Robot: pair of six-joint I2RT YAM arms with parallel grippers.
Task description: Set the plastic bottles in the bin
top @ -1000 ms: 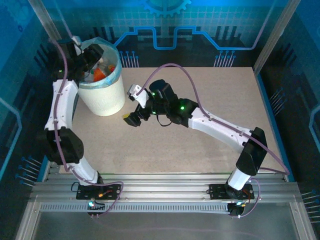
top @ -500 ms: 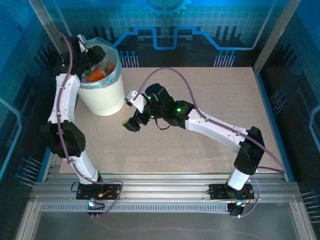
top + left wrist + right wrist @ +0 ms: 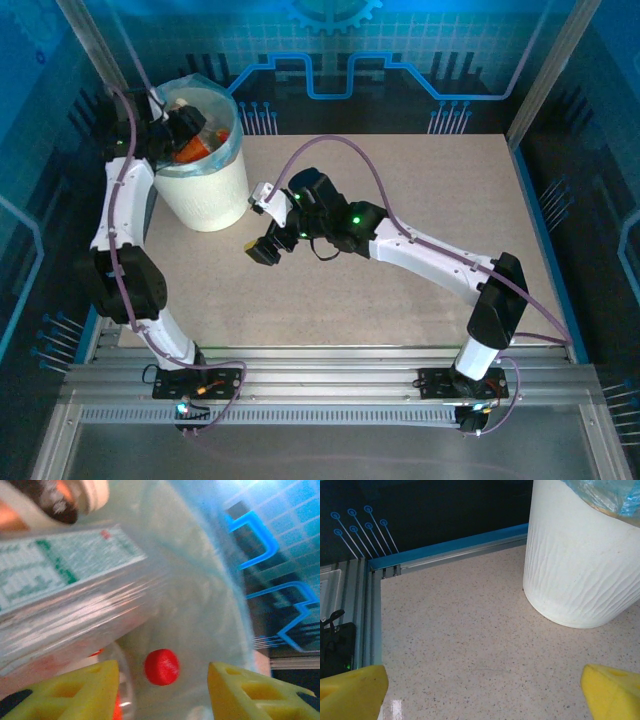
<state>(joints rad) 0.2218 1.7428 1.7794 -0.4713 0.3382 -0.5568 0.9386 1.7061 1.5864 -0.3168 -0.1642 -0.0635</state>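
Whereas half a second earlier the left gripper sat up at the far-left rim, it is now lower, over the mouth of the bin. Its yellow fingers stand partly apart with nothing between them. Below them, inside the blue bag liner, lie a clear bottle with a green-printed white label and a red cap. An orange-labelled bottle rests inside too. Position of the right gripper is unchanged: jaws wide, empty, over the table near the bin.

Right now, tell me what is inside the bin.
The bin holds clear bottles, one with an orange label, and a red cap, inside its blue bag. The left hand covers part; the bottom is hidden.
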